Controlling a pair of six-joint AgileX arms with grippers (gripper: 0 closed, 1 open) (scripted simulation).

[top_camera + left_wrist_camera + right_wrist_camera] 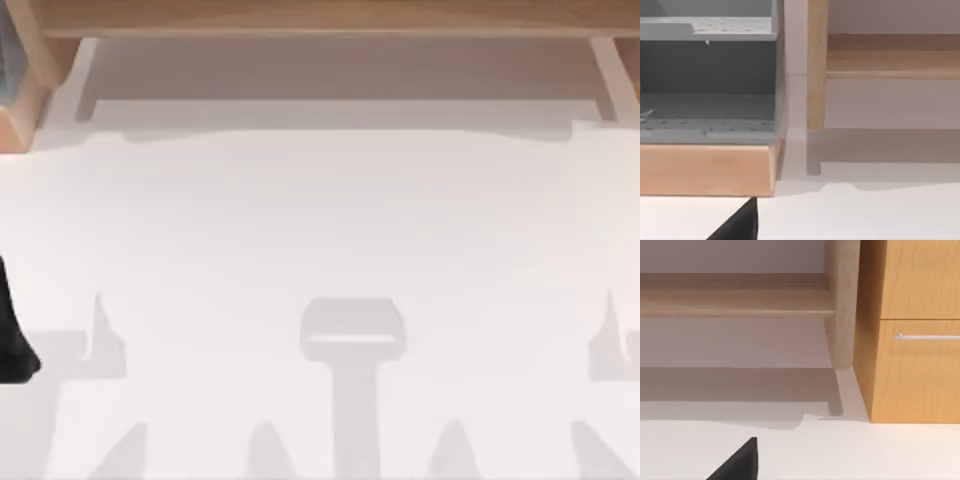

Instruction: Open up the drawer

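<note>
Grey shelf unit (707, 80) w/ wood base, beside post (816, 65).

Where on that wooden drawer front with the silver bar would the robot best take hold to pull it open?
Probably the silver bar handle along the top edge of the lower drawer front in the right wrist view. It runs level and appears to stand proud of the flat wood, so an end effector coming straight at the front, one finger above and one below, could pinch and pull.

Drawer (920, 370) cut by right wrist view's edge; handle (927, 336) partly out of frame. Left arm (12, 335) clipped at top view's left edge. Finger state of both hands indeterminate.
</note>
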